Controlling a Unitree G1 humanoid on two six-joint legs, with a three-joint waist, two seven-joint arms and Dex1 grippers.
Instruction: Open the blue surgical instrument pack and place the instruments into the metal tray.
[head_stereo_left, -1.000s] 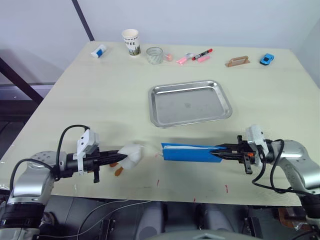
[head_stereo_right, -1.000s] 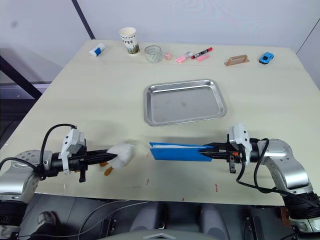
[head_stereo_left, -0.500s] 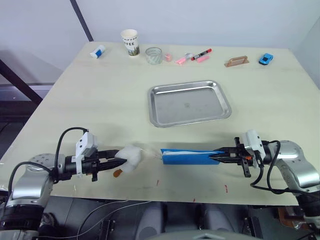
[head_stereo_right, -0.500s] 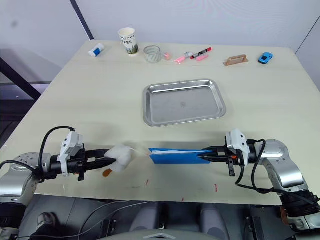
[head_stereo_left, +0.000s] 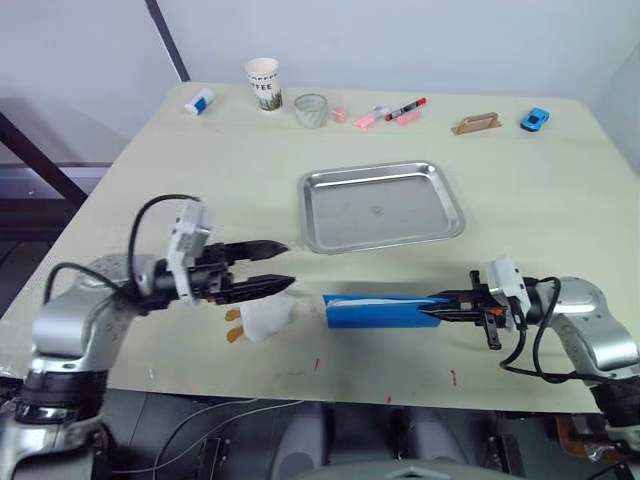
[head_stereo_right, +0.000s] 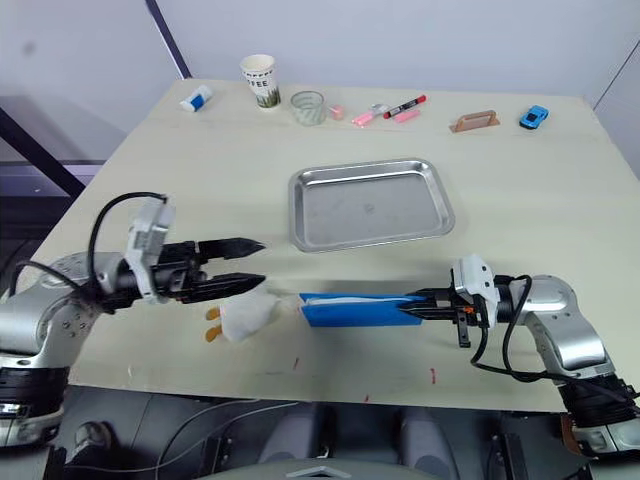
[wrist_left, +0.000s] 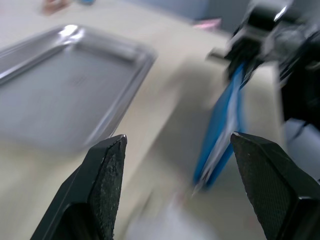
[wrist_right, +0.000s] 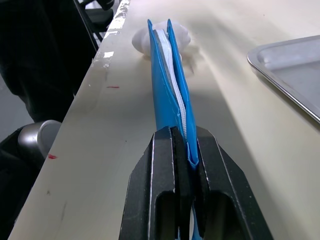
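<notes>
Blue surgical instrument pack (head_stereo_left: 378, 310): right claw (head_stereo_left: 447, 308) clenched on its edge; left claw (head_stereo_left: 280, 266) released above-left; next, pinch free flap, peel apart

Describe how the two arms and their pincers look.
Both arms are silver-grey metal with rounded joints and looping black cables. Each wrist carries a small white camera block. The left pincer and right pincer each have two black tapering fingers, textured inside.

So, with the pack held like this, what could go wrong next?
The right gripper pinches just one end of the blue surgical instrument pack, standing on edge near the table's front edge; it may tip or slide off. The left gripper hovers open beside the metal tray, above a white wad that could snag its fingers.
</notes>
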